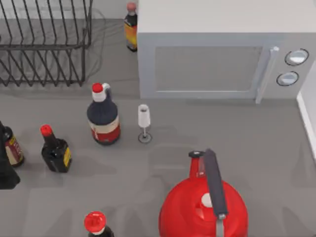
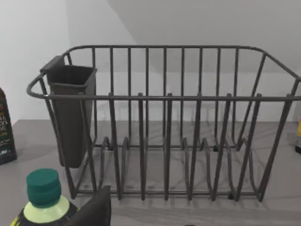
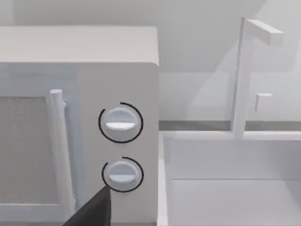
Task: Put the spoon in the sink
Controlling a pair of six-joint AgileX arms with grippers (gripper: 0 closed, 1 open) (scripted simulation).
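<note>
The spoon is out of view. The sink is a white basin (image 3: 225, 188) with a white tap (image 3: 242, 75), standing right beside the microwave's knob side. Its white rim (image 1: 308, 118) runs along the table's right edge in the top view. A dark part of my right gripper (image 3: 94, 212) juts in low in the right wrist view, in front of the microwave's lower knob. A similar dark part of my left gripper (image 2: 96, 212) shows low in the left wrist view, facing the wire dish rack.
A grey microwave (image 1: 212, 54) stands at the back, a dark wire dish rack (image 1: 44, 44) at the back left. Several sauce bottles (image 1: 103, 116), a small wine glass (image 1: 144, 121) and a big red vessel with a dark handle (image 1: 202, 207) stand on the table. A green-capped bottle (image 2: 42, 197) is close to the left wrist.
</note>
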